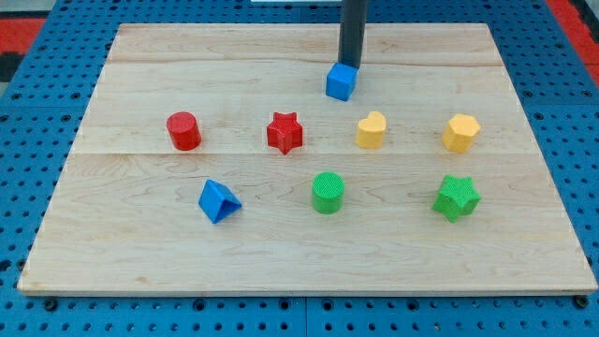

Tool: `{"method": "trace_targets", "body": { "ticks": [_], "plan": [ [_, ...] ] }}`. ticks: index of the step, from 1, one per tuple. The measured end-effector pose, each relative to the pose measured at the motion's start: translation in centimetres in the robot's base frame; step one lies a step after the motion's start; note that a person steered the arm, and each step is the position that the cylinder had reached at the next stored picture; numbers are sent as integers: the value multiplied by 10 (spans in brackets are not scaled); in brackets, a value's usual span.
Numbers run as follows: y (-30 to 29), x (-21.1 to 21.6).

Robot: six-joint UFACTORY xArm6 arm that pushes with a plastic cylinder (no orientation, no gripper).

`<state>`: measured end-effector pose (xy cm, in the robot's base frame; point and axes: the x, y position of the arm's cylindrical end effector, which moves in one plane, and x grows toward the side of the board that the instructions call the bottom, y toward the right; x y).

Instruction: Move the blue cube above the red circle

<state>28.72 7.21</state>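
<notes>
The blue cube (341,81) sits near the top middle of the wooden board (131,253). My tip (351,66) is at the cube's upper right edge, touching or nearly touching it from behind. The red circle, a short red cylinder (184,130), stands well to the view's left and a little lower than the cube. The rod runs straight up out of the view's top.
A red star (284,132), a yellow heart (371,129) and a yellow hexagon (460,132) lie in the middle row. A blue triangle (218,200), a green cylinder (328,192) and a green star (456,197) lie in the lower row.
</notes>
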Motion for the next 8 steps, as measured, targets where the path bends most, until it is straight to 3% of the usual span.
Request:
{"method": "trace_targets", "body": {
  "ticks": [1,2,4,6,8],
  "plan": [
    [51,0],
    [49,7],
    [-59,19],
    [-69,19],
    [-26,-2]
  ]
}}
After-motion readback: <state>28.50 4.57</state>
